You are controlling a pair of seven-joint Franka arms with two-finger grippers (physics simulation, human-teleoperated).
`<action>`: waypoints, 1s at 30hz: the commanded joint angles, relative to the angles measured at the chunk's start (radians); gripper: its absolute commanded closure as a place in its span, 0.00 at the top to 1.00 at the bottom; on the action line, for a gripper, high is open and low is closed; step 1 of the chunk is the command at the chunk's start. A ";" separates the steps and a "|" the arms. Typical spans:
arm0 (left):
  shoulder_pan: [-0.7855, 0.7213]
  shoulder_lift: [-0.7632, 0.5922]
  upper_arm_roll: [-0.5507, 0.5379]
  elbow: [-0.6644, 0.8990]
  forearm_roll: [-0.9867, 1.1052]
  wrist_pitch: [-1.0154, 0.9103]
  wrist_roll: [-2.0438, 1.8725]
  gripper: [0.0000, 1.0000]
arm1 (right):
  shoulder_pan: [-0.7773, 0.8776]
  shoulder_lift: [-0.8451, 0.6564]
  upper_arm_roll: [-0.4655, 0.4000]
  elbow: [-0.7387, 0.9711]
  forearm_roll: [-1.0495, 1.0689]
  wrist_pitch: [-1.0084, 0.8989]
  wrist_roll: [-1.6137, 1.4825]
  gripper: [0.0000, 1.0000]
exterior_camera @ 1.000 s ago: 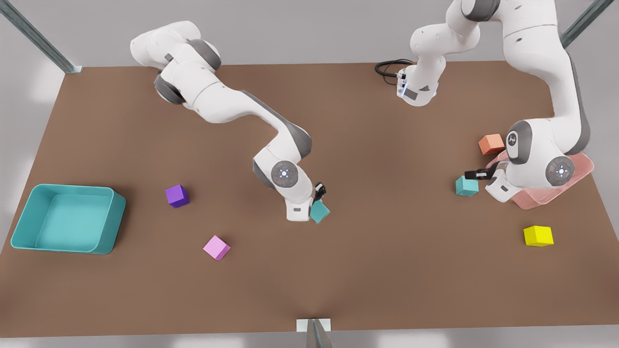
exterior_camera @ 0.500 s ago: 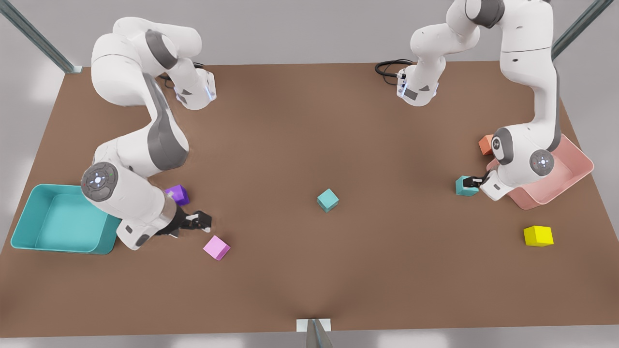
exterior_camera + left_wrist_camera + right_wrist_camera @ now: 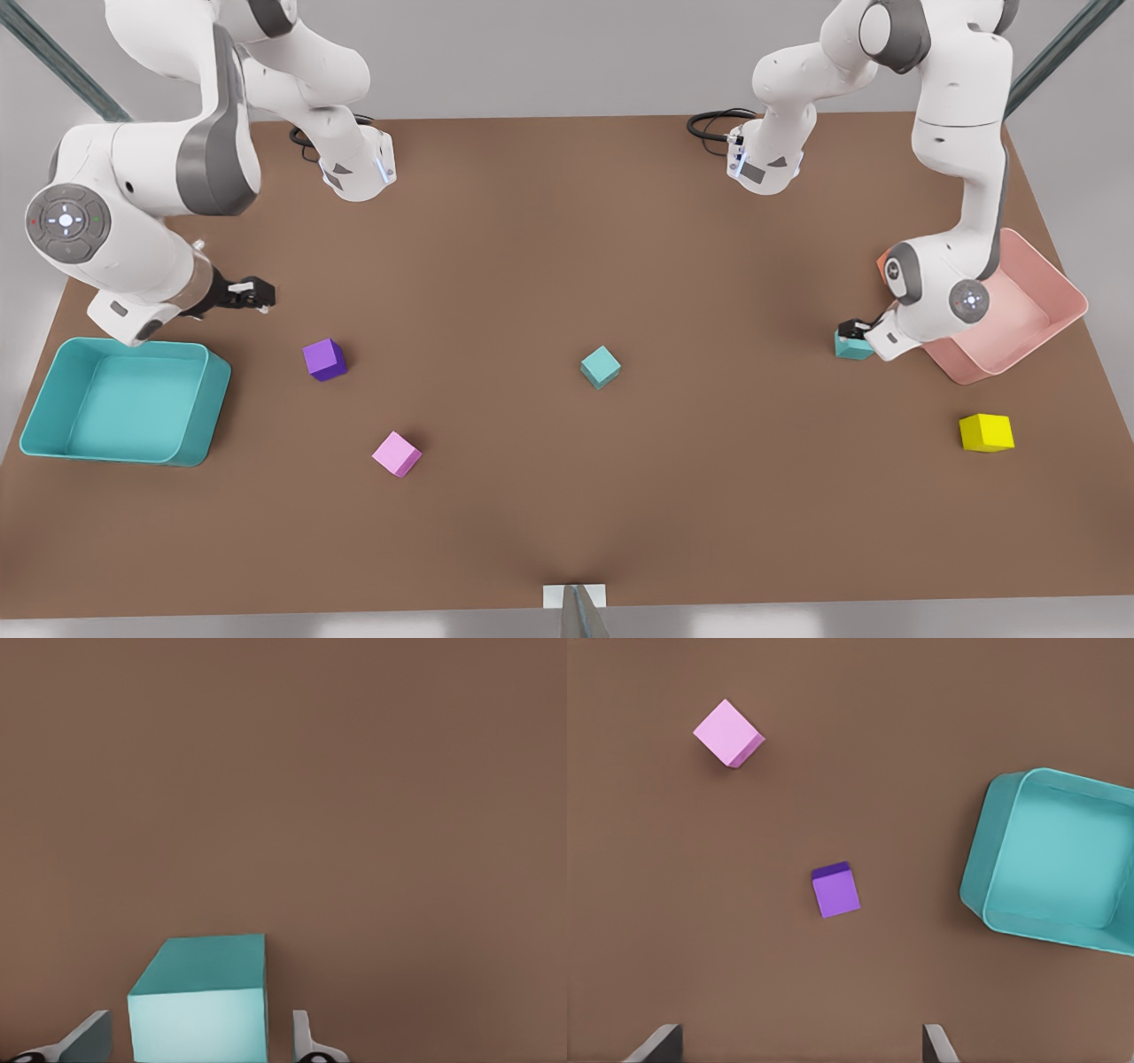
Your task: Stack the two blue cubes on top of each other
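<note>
One blue cube [image 3: 601,366] sits alone at the table's middle. The other blue cube [image 3: 850,347] [image 3: 202,1010] rests on the table at the front view's right, beside the pink tray. My left gripper [image 3: 856,331] [image 3: 199,1038] is down over this cube, its fingers [image 3: 303,1038] open on either side with small gaps showing. Above the table at the front view's left, near the teal tray, my right gripper [image 3: 258,293] [image 3: 799,1041] hangs open with nothing in it.
A teal tray [image 3: 53,372] [image 3: 992,850] sits at the front view's left, with a purple cube [image 3: 324,359] [image 3: 835,892] and a pink cube [image 3: 396,454] [image 3: 727,733] nearby. At the right are a pink tray [image 3: 1063,292], an orange cube [image 3: 883,264] behind the arm and a yellow cube [image 3: 986,432].
My right gripper let go of the middle blue cube and pulled back and up to the front view's left. My left gripper came down around the other blue cube.
</note>
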 commanded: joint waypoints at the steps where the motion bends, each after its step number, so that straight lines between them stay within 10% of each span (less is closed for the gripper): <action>1: 0.005 0.018 0.000 0.000 0.000 0.057 0.134 1.00 | 0.001 0.006 -0.002 0.013 0.016 -0.005 -0.188 1.00; 13: 0.003 0.075 0.000 0.000 -0.001 0.086 0.131 1.00 | 0.000 0.012 -0.002 0.011 0.005 -0.015 -0.191 1.00; 19: 0.002 0.081 0.002 0.000 -0.001 0.085 0.131 0.69 | 0.001 0.014 0.000 0.011 0.000 -0.018 -0.191 1.00; 30: -0.195 -0.075 -0.002 0.029 -0.006 -0.075 -0.214 0.63 | 0.000 0.015 0.000 0.011 -0.004 -0.019 -0.191 1.00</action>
